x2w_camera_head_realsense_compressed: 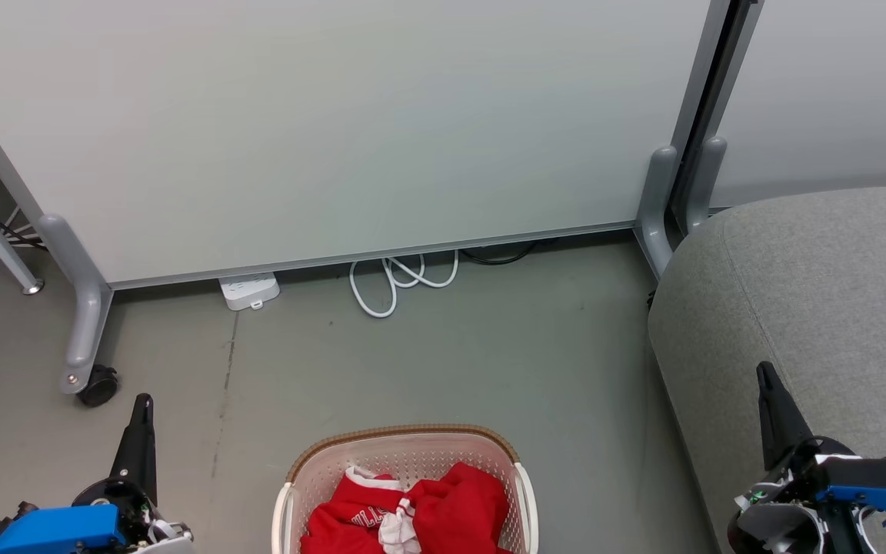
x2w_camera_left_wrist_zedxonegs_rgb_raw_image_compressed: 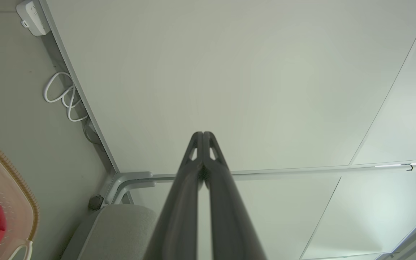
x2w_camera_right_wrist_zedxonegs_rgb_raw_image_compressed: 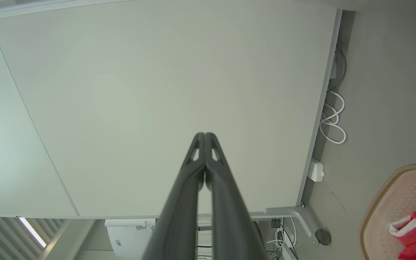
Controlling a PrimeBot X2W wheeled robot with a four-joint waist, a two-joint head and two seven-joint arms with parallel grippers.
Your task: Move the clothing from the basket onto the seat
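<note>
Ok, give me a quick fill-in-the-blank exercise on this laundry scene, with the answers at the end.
1. The clothing in the basket is bright ____.
2. The left gripper and the right gripper both have their fingers ____.
3. The grey seat stands on the robot's ____ side of the basket.
4. The looped cable on the floor beyond the basket is ____.
Missing words: red; shut; right; white.

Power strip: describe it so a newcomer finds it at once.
Start at the pale partition behind the basket. At its bottom edge on the floor, left of the looped white cable, lies the power strip. It's a flat white block, not a loop.
</note>
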